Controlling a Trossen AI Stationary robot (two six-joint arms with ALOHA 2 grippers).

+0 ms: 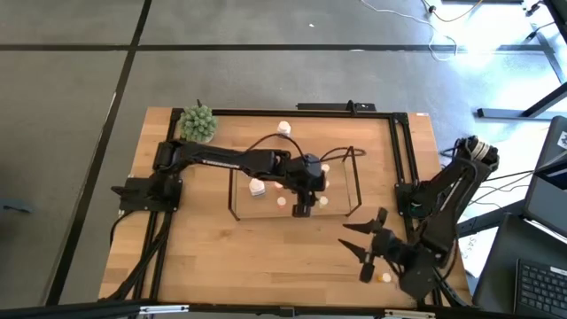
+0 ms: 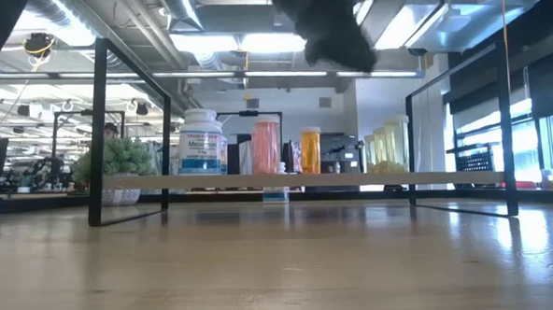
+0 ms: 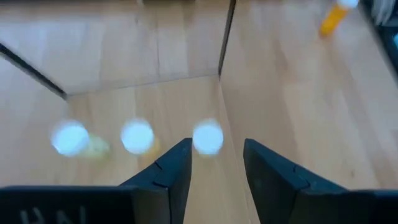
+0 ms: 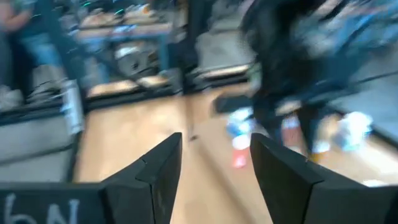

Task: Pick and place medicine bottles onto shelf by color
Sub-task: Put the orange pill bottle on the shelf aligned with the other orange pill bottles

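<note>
Fingers of the left gripper [image 3: 216,163] stand part open with nothing between them, above the shelf's near edge. Fingers of the right gripper [image 4: 214,163] stand part open, also empty.

Table [image 1: 204,257] is light wood with a black frame round it. Shelf [image 1: 241,215], a low black wire rack with a wood-coloured base, sits mid-table. Left arm [image 1: 221,159] reaches from the left side across the shelf; its gripper hangs over the shelf's right half. Right arm [image 1: 443,199] waits at the table's near right corner, gripper high above the wood and pointing toward the shelf. Green plant [image 1: 198,122] sits at the far left corner.

Bottles already on the shelf, seen in the low view left to right: large white bottle with blue label [image 2: 201,142], pink bottle [image 2: 266,147], orange bottle [image 2: 311,150], then pale yellow bottles [image 2: 393,146] at the right end. From above, one white bottle [image 1: 284,128] stands on the table beyond the shelf's far side, and a small bottle [image 1: 384,277] stands just beside the right gripper.

Step, judged: left gripper looks to be between placements, empty over the shelf. Next move likely calls for reaching to a loose bottle, closing on it, and setting it beside its colour mates.
</note>
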